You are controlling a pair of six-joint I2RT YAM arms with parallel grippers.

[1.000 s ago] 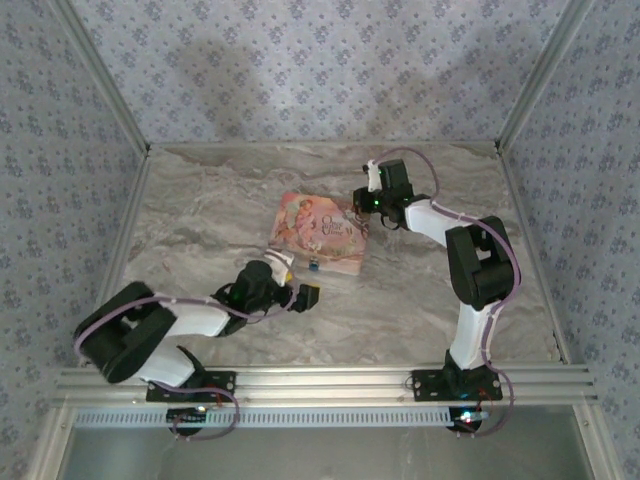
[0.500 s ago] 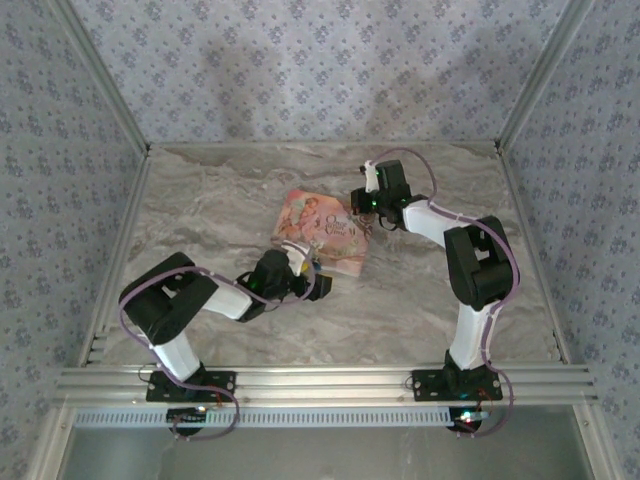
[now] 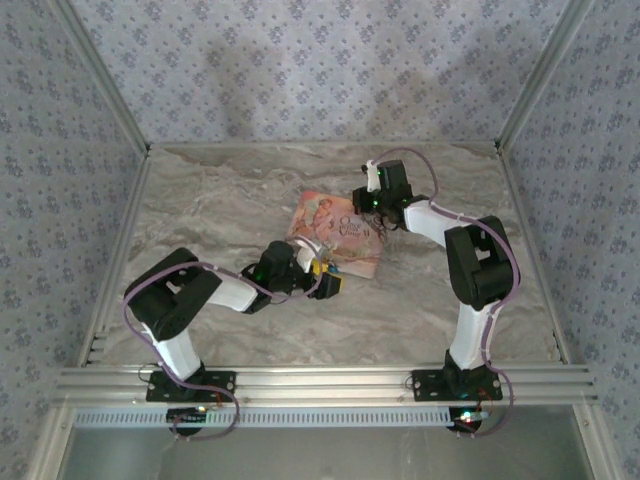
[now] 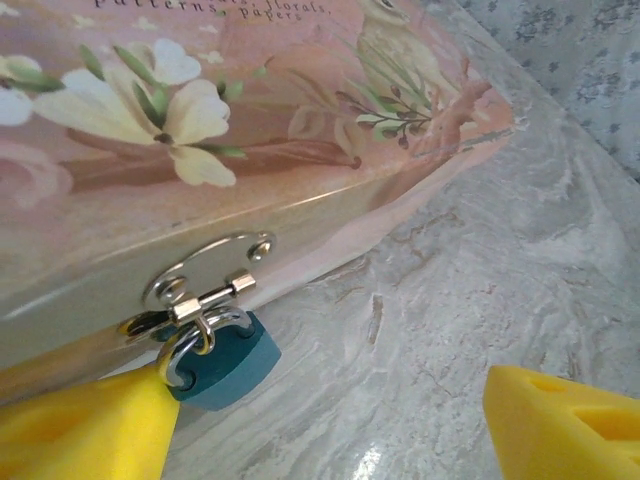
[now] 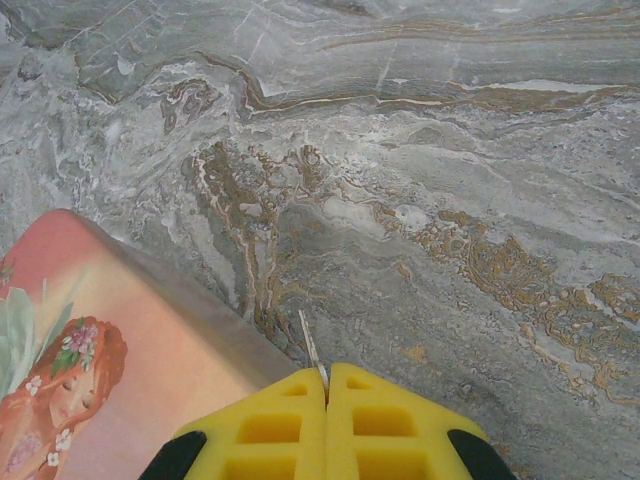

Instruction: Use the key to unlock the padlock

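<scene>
Padlock (image 4: 225, 362) is dangling from the box (image 4: 250, 120) hasp, rigid but likely swinging, best gripped by its blue body; left hand (image 4: 320, 430) is gaping wide beside it. Right hand (image 5: 327, 400) is pinching the thin, probably slippery key (image 5: 310, 350).

The table (image 3: 200, 200) has a marble-look top, grey with pale and brownish veins, and metal rails run along its edges. One thing lies directly on it: a flat pink box (image 3: 340, 228) printed with pictures, lid up, near the middle of the surface, slightly toward the right and far edges, and turned at an angle to them. From the left wrist, the box (image 4: 250, 120) sits flush on the stone pattern (image 4: 480, 260). A small blue padlock (image 4: 228, 360) hangs from its metal clasp down to the surface; whether it touches the surface cannot be told. From the right wrist, a rounded box corner (image 5: 90, 330) lies on the veined top (image 5: 450, 150).
</scene>
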